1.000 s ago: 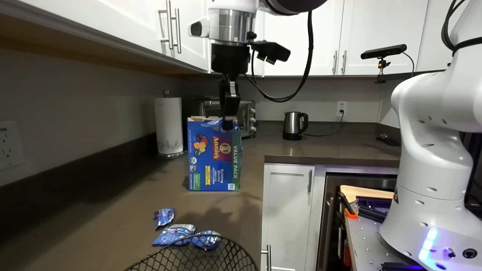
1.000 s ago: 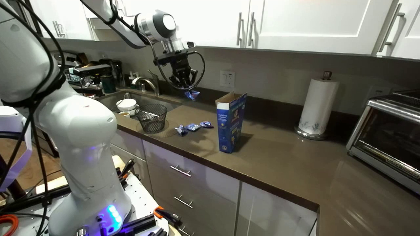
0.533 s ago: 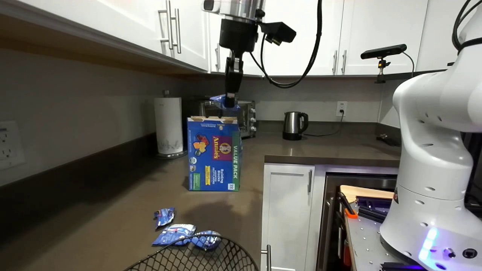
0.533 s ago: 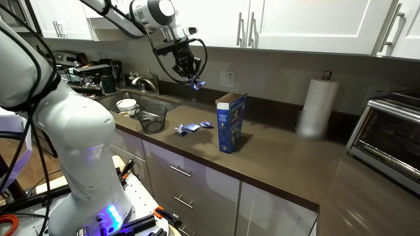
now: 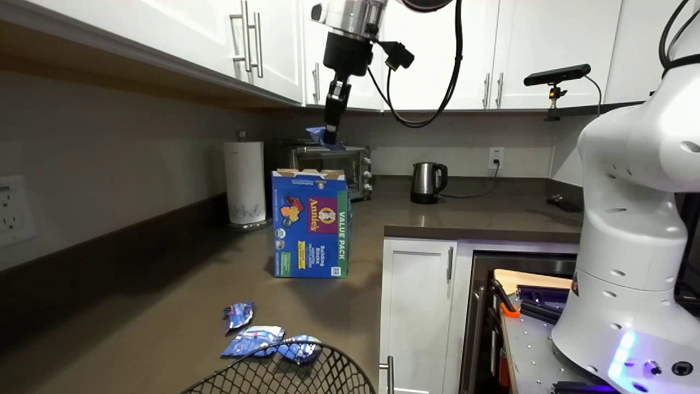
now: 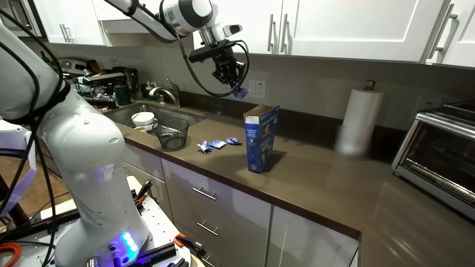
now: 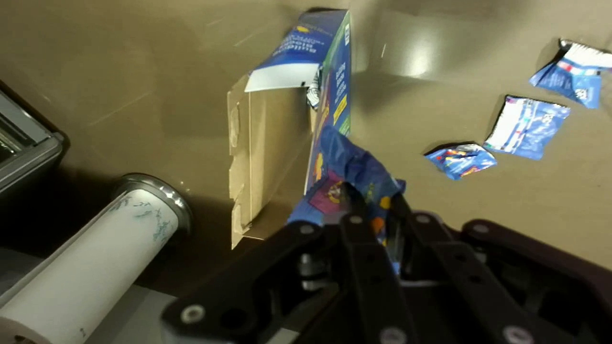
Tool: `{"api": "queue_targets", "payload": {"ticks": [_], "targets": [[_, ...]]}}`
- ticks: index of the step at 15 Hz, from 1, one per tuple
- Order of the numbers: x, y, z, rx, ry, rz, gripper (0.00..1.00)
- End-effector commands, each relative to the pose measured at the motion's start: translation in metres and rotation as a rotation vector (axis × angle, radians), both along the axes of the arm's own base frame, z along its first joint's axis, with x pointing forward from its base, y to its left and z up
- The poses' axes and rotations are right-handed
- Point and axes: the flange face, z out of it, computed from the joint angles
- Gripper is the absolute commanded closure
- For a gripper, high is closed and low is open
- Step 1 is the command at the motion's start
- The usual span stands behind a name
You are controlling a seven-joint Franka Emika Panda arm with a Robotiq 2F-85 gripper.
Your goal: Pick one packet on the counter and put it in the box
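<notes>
Packet (image 7: 351,160) in pincer (image 7: 377,203), basket (image 6: 172,138) in exterior views only

White rounded arm (image 6: 83,144), black cables (image 5: 458,33), blue-lit base (image 5: 623,328), black claw (image 5: 330,134)

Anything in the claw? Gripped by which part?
A blue packet, pinched in the claw, apparently near its crumpled middle; exact spot partly hidden.

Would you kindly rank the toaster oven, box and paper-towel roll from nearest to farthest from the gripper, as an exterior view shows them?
1. Box: below, slightly picture-right.
2. Paper-towel roll: farther right, standing beyond the box.
3. Toaster oven: farthest, at the picture's right edge.
</notes>
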Motion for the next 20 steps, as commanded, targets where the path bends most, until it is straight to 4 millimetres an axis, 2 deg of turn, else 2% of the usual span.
{"api": "queue_targets", "payload": {"ticks": [1,9,13,14,20], "targets": [[0.019,-0.015,-0.007,-0.010,-0.038,-0.044,0.95],[0.053,-0.040,-0.042,-0.004,-0.018,-0.092,0.95],[0.068,-0.047,-0.053,0.003,0.006,-0.104,0.94],[0.070,-0.048,-0.055,0.005,0.011,-0.105,0.69],[0.070,-0.044,-0.050,0.005,0.011,-0.105,0.31]]}}
